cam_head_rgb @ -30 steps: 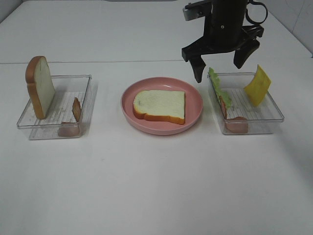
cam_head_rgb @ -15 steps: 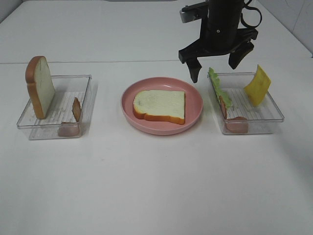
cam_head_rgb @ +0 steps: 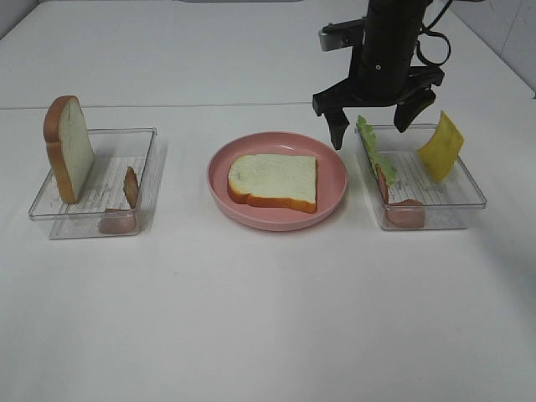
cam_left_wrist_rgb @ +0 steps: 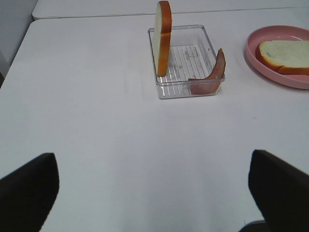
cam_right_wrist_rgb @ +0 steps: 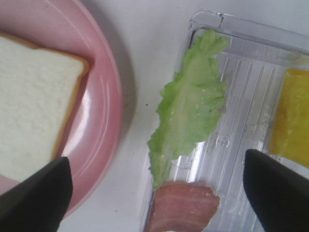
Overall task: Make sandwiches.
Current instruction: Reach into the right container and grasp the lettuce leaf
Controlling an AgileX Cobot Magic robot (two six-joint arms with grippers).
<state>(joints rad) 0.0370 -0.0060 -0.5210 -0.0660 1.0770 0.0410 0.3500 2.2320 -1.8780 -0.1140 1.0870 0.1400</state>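
One white bread slice (cam_head_rgb: 274, 182) lies flat on the pink plate (cam_head_rgb: 335, 167); it also shows in the right wrist view (cam_right_wrist_rgb: 29, 101). A second slice (cam_head_rgb: 69, 148) stands upright in the left clear tray (cam_head_rgb: 146, 138) beside bacon (cam_head_rgb: 131, 186). The right tray (cam_head_rgb: 469, 188) holds a green lettuce leaf (cam_head_rgb: 369, 144), bacon (cam_head_rgb: 405, 208) and yellow cheese (cam_head_rgb: 440, 146). My right gripper (cam_head_rgb: 377, 126) is open and empty, hovering straight above the lettuce (cam_right_wrist_rgb: 190, 108) at the tray's left wall. My left gripper (cam_left_wrist_rgb: 154, 193) is open, well back from the left tray (cam_left_wrist_rgb: 186, 89).
The white table (cam_head_rgb: 268, 318) carries the plate at the centre and one tray on each side. A seam (cam_head_rgb: 167, 105) runs across the table behind the trays.
My right gripper has shifted slightly right and lowered toward the lettuce at the right tray's left edge. Nothing else moved.
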